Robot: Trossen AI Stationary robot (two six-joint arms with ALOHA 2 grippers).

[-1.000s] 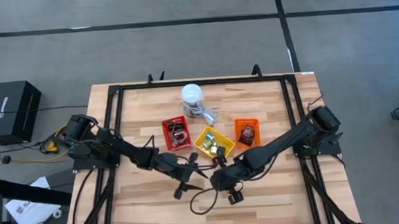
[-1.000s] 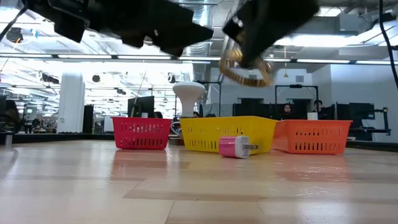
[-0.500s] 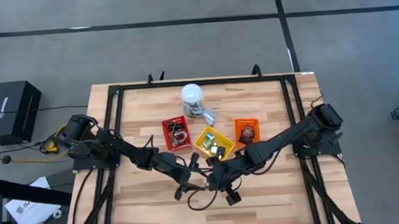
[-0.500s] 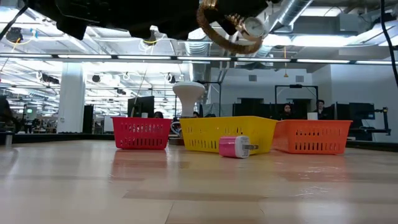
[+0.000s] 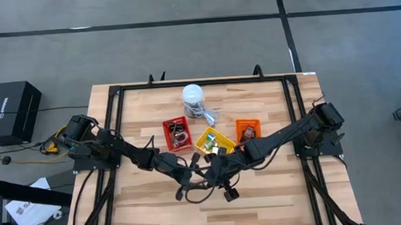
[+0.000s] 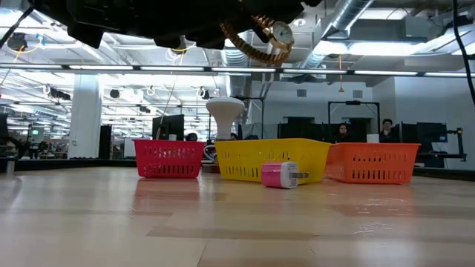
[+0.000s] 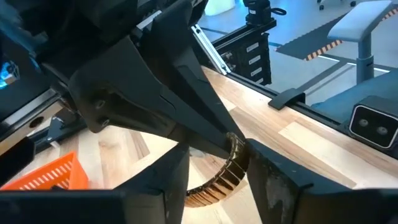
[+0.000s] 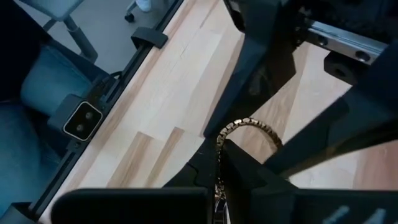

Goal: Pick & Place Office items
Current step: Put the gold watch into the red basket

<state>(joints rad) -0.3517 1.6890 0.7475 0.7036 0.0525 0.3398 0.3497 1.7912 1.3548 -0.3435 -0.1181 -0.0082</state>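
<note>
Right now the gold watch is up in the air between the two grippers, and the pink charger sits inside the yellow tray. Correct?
Not quite. The pink charger lies on the table in front of the yellow tray, not inside it; the low view shows this. The gold watch is indeed up between both grippers.

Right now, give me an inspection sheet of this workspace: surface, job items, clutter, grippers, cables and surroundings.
Surface: wooden table inside a black frame.
Job's things: gold watch held in the air above the table; pink plug adapter lying in front of the yellow basket; small items in the red basket, the yellow one and the orange basket.
Clutter: white cylinder behind the baskets.
Grippers: right gripper shut on the watch band; left gripper straddling the band, grip not clear.
Cables: cable trailing off the table's left side.
Surroundings: grey floor, black box at left; people at desks in the room behind.
</note>
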